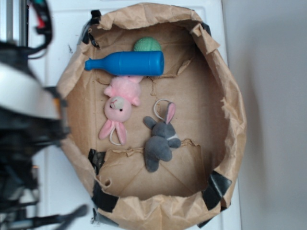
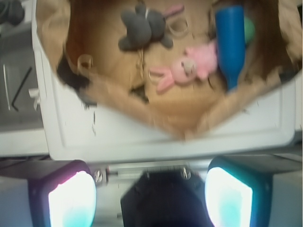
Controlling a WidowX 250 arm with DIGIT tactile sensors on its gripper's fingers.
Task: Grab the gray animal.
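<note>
The gray animal [image 1: 160, 141] is a small dark-gray plush bunny with a pink inner ear and a thin white loop cord. It lies on the brown paper floor of a paper-lined bin [image 1: 232, 103], right of centre. In the wrist view the gray animal [image 2: 142, 28] is at the top, far ahead of my gripper [image 2: 150, 196]. The gripper is open, its two pads [image 2: 71, 201] wide apart with nothing between them. It hangs outside the bin, over the white surface. In the exterior view only my blurred arm [image 1: 24, 120] shows, at the left.
A pink plush bunny [image 1: 120, 108] lies just left of the gray one. Behind them lie a blue bottle [image 1: 127, 63] on its side and a green ball [image 1: 147, 44]. The bin's crumpled paper rim [image 2: 156, 118] stands between my gripper and the toys.
</note>
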